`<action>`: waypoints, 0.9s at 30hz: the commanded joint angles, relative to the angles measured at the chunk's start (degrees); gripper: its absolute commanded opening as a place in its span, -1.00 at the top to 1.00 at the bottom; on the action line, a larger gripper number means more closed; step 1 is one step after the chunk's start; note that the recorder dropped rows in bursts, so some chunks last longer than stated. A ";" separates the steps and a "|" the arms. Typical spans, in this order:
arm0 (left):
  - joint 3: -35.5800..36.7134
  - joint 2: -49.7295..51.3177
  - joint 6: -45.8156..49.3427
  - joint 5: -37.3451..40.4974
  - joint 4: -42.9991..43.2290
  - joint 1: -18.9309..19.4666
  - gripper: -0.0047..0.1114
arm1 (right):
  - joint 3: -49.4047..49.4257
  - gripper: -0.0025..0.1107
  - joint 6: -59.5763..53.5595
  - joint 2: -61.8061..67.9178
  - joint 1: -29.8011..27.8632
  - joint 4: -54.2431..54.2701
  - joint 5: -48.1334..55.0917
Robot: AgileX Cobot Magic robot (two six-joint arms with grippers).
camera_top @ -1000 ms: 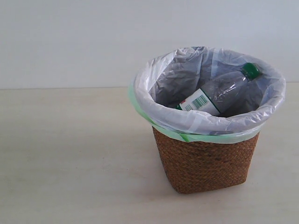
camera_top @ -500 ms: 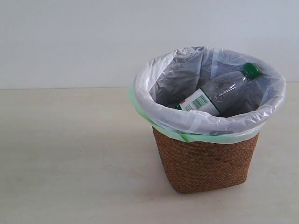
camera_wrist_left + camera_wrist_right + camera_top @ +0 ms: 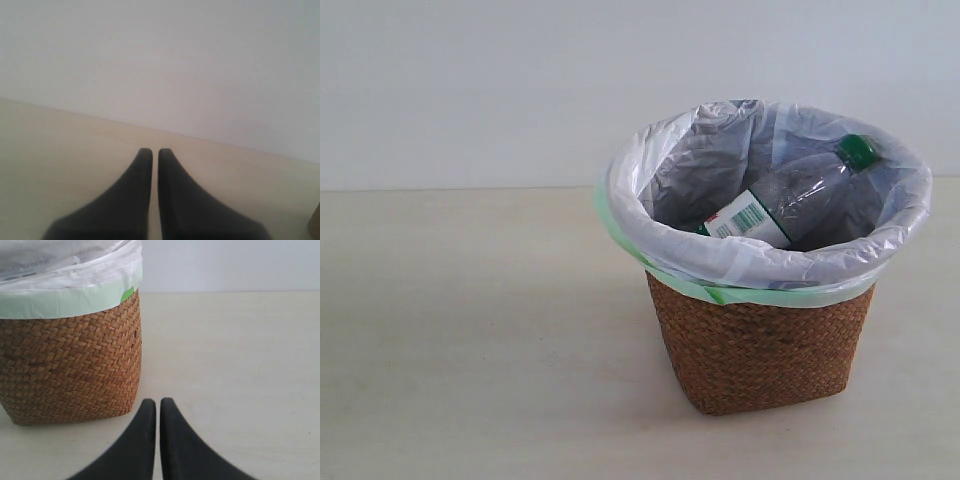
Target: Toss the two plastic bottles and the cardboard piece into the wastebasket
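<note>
While wastebasket (image 3: 760, 352) holds bottle (image 3: 788, 202), rest unclear

The brown woven wastebasket (image 3: 760, 350) stands upright, lined with a white, green-edged bag (image 3: 655, 175). Inside it a clear green-capped bottle (image 3: 795, 198) leans tilted, cap uppermost near the rim

I see a brown herringbone-weave basket (image 3: 760, 350), its white bag (image 3: 655, 165) edged pale green, a clear bottle (image 3: 805, 190) with green cap (image 3: 858, 150) and white-and-green label (image 3: 748, 218), a cream worktop (image 3: 470, 330), and a black left pincer (image 3: 151, 151) and right pincer (image 3: 158, 401).
</note>
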 commanded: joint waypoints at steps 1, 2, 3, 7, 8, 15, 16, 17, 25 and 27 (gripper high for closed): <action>0.22 -0.15 -10.32 0.09 9.10 0.15 0.85 | -0.05 0.96 -0.23 -0.25 -0.30 -0.29 -0.38; 0.22 -0.15 -12.19 0.09 10.88 0.15 0.85 | -0.05 0.96 -0.23 -0.25 -0.30 -0.29 -0.38; 0.22 -0.15 -12.86 0.09 11.88 0.15 0.85 | -0.05 0.96 -0.23 -0.25 -0.30 -0.29 -0.38; 0.22 -0.15 -13.03 0.09 12.00 0.15 0.85 | -0.05 0.96 -0.23 -0.25 -0.30 -0.29 -0.38; 0.22 -0.15 -13.01 0.09 12.19 0.15 0.85 | -0.05 0.96 -0.23 -0.25 -0.30 -0.29 -0.38; 0.22 -0.15 -13.01 0.09 12.38 0.15 0.85 | -0.05 0.96 -0.23 -0.25 -0.30 -0.29 -0.38; 0.22 -0.15 -13.01 0.09 12.38 0.15 0.85 | -0.05 0.96 -0.23 -0.25 -0.30 -0.29 -0.38; 0.22 -0.15 -13.01 0.09 12.38 0.15 0.85 | -0.05 0.96 -0.23 -0.25 -0.30 -0.29 -0.38; 0.22 -0.15 -19.65 0.46 20.30 0.15 0.85 | -0.05 0.96 -0.23 -0.25 -0.30 -0.29 -0.38; 0.22 -0.15 -19.51 0.46 20.30 0.15 0.85 | -0.05 0.96 -0.23 -0.25 -0.30 -0.29 -0.38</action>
